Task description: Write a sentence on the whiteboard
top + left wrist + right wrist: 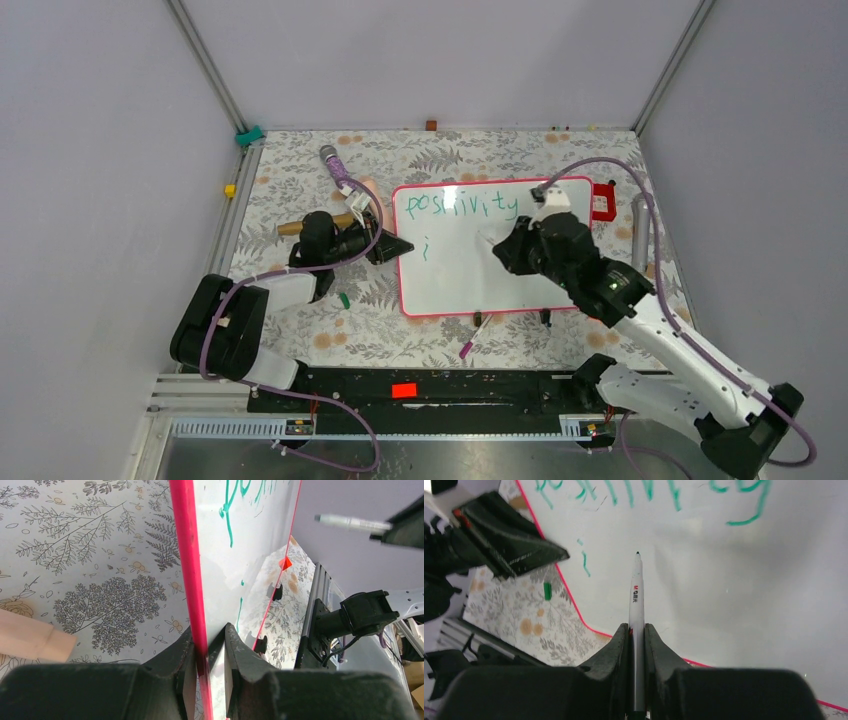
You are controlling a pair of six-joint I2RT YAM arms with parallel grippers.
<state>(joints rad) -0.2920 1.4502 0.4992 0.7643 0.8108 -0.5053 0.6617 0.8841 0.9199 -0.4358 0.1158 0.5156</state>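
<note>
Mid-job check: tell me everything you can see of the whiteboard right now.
The whiteboard is a glossy white rectangle with rounded corners and a thin pink-red frame, held up at a tilt over the floral table between the arms. Green handwriting reading roughly "positivity" runs along its top, with a small i-like mark below at left. The left gripper is shut on its left frame edge. The right gripper holds a marker over its middle; whether the tip touches is unclear.
</note>
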